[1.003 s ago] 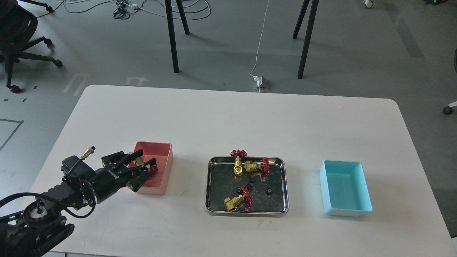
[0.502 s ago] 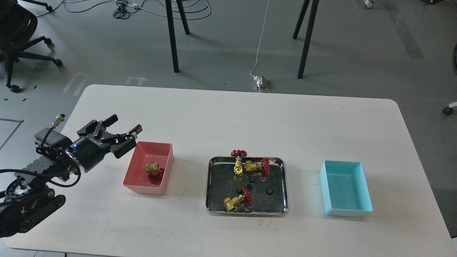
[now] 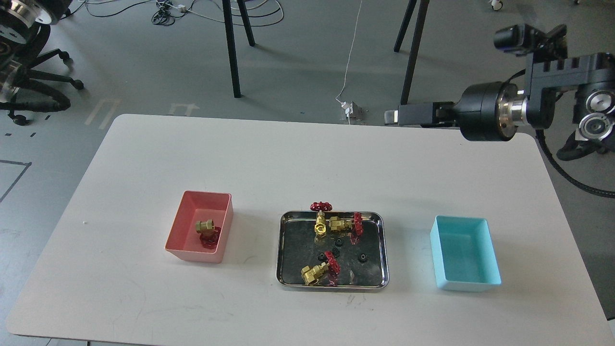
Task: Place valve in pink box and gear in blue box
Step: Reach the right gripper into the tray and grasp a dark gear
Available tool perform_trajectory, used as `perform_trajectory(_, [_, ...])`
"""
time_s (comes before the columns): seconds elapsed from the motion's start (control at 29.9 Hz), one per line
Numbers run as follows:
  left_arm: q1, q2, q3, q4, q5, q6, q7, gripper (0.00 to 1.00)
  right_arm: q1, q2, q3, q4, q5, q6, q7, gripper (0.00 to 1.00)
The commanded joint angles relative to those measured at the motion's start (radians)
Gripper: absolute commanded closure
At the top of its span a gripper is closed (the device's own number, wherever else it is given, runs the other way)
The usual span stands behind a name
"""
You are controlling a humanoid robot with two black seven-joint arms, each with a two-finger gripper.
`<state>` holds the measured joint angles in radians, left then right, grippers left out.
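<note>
One brass valve (image 3: 206,229) with a red handwheel lies inside the pink box (image 3: 192,198) at the table's left. Three more valves (image 3: 321,226) (image 3: 342,223) (image 3: 314,272) lie in the steel tray (image 3: 331,286) at the centre, among several tiny black gears (image 3: 363,258). The blue box (image 3: 463,254) stands empty at the right. My right gripper (image 3: 399,116) is high over the table's far right edge, pointing left, seen edge-on and dark; nothing shows in it. Of my left arm only joints (image 3: 14,19) show at the top left corner; its gripper is out of view.
The white table (image 3: 269,158) has rounded corners. Beyond its far edge are black stand legs (image 3: 233,53), a white cable with a plug (image 3: 350,111) and an office chair (image 3: 43,67) on the floor. My right arm's thick joints (image 3: 538,105) hang over the far right corner.
My left arm has left the pink box and pulled up out of view to the top left, leaving the valve in the box. My right arm has come into view at the upper right.
</note>
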<state>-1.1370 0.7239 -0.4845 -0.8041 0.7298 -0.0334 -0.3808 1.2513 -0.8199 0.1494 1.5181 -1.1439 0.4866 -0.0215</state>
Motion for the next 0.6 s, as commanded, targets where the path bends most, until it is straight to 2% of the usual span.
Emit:
perform_trajectory(0.0, [-0.047, -0.004, 0.0, 0.069, -0.03, -0.019, 0.002, 0.01, -0.019, 0.048, -0.12, 0.076, -0.201, 0.002, 0.0, 0.02])
perform_trajectory(0.13, [-0.069, -0.008, -0.003, 0.091, -0.029, -0.016, -0.001, 0.01, -0.081, 0.08, -0.16, 0.079, -0.387, 0.002, 0.0, 0.02])
perform_trajectory(0.3, [-0.104, -0.008, -0.003, 0.1, -0.03, -0.008, -0.001, 0.01, -0.194, 0.199, -0.174, 0.051, -0.533, 0.002, 0.0, 0.03])
perform_trajectory(0.57, [-0.121, -0.012, -0.006, 0.134, -0.032, -0.005, -0.01, 0.01, -0.268, 0.327, -0.185, -0.055, -0.654, 0.002, 0.005, 0.12])
